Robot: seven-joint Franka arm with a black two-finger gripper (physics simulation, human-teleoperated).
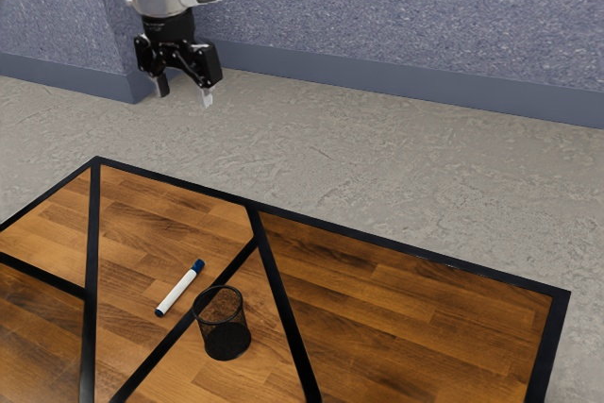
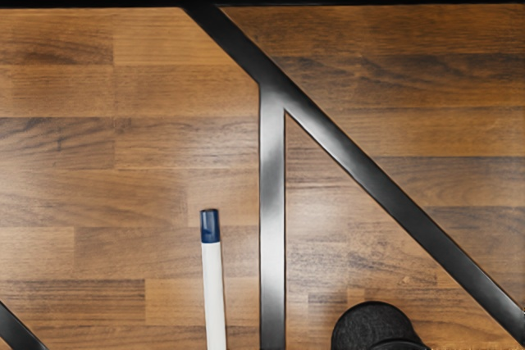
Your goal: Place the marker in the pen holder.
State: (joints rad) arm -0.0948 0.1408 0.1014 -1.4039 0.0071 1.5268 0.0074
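High above the tabletop, at the exterior view's upper left, my gripper (image 1: 183,95) hangs open with nothing between its fingers. A white marker (image 1: 177,289) with a dark blue cap lies flat on the wooden table; in the wrist view the marker (image 2: 213,291) runs down to the lower edge. Close beside it, not touching, stands the black mesh pen holder (image 1: 224,325), upright, and nothing can be seen inside it. Part of the pen holder (image 2: 374,327) also appears at the wrist view's lower edge.
The wooden table (image 1: 406,299) has black strips across its top and a black border. Behind it are a grey floor (image 1: 377,167) and a blue-grey wall (image 1: 406,25).
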